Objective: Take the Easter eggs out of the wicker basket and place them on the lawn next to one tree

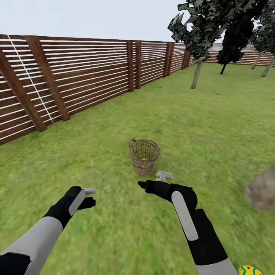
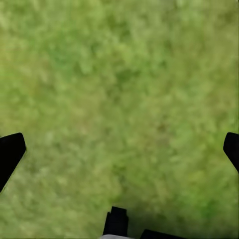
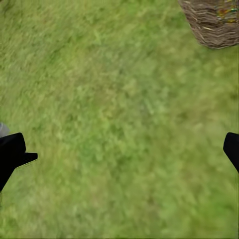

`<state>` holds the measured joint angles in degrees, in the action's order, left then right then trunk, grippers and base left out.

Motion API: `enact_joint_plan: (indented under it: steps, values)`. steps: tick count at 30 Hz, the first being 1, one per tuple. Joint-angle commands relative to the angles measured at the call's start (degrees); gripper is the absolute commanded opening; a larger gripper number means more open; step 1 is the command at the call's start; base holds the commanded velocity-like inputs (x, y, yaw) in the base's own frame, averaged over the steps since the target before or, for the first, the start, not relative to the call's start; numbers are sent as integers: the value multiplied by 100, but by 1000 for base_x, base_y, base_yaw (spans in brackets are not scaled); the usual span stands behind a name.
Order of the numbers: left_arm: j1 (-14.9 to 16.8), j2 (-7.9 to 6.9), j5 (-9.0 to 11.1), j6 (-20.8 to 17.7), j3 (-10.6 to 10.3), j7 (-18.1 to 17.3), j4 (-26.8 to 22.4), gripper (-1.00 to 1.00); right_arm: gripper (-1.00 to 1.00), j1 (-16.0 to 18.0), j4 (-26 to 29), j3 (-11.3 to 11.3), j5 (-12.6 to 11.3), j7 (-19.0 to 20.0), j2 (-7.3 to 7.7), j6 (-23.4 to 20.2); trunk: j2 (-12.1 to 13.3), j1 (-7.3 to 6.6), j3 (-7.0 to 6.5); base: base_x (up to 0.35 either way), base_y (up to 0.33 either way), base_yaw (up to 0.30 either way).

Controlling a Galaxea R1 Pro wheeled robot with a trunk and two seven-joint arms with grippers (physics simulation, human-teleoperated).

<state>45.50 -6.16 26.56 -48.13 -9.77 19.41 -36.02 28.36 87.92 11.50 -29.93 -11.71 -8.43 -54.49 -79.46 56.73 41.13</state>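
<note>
Basket (image 1: 144, 156) sits mid-lawn (image 1: 114, 145) ahead of me, something yellow inside; one Easter egg (image 1: 250, 270) lies at the lawn's near right edge. My left gripper (image 2: 119, 149) and right gripper (image 3: 119, 149) hang wide apart and empty. I read no lettering.

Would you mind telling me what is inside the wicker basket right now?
Through the open top of the wicker basket, a patch of yellow shows, probably an egg. The woven wall hides the rest, so I cannot count how many are in it.

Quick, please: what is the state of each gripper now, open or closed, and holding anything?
Left gripper: open, holding nothing, over bare lawn.
Right gripper: open, holding nothing, near the wicker basket.
</note>
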Motion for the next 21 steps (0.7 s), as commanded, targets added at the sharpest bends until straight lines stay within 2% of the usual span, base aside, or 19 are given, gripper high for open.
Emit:
enact_joint_plan:
  steps: [1, 14, 21]
  values:
    - [3, -9, 60, -12, -41, 47, -5, 100, 100, 4, 5, 2, -58, -60, -2, -17, -3, 3, 3, 265, 236, -27]
    - [3, -16, 66, -12, -42, 46, 2, 100, 100, -35, 5, 1, -32, -60, 2, -5, -3, 3, -94, 264, 238, -11]
    - [3, -22, 67, -12, -42, 31, 13, 100, 100, -49, 5, -1, -31, -52, 16, 295, -3, 3, -158, 263, 233, 0]
